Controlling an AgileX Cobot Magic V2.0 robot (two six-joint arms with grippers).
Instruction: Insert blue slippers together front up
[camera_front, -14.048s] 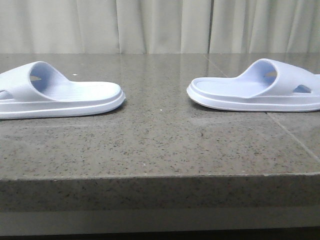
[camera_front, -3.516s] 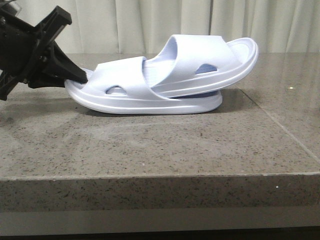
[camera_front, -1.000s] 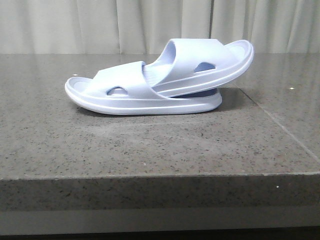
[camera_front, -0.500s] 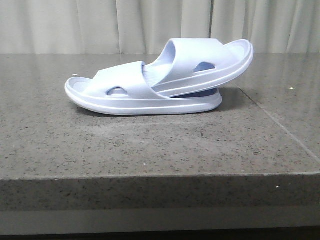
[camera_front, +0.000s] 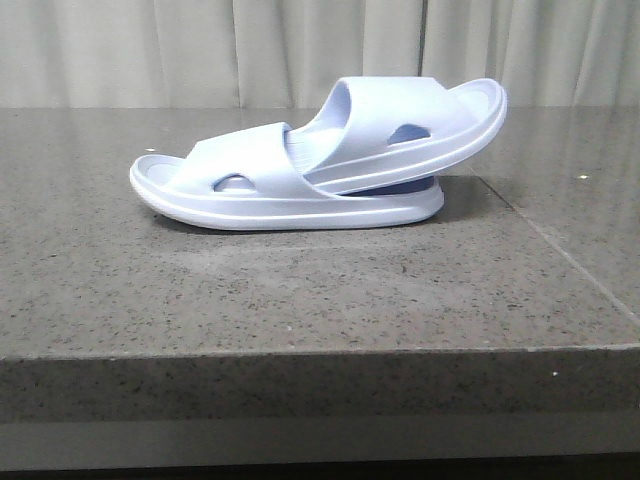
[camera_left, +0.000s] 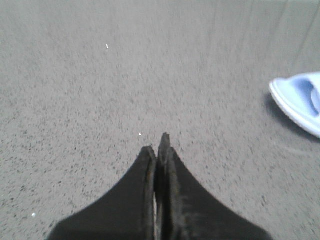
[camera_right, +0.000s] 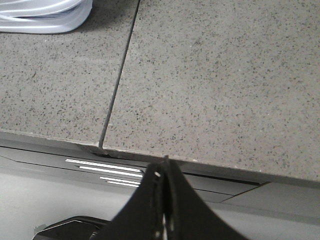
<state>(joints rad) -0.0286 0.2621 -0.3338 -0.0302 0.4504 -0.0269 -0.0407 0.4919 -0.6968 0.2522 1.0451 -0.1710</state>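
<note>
From the front, the blue slippers (camera_front: 320, 160) sit nested mid-worktop (camera_front: 300, 290), the upper one tilted, its front raised. My left hand (camera_left: 159, 145) is pressed together over bare stone, one slipper well apart. My right hand (camera_right: 162, 172) is pressed together past the worktop's edge.

Blue slippers (camera_front: 320, 165) nested mid-countertop: lower one flat, sole down; upper one slid under its strap, free end tilted up toward the right edge (oval side cutouts visible).
</note>
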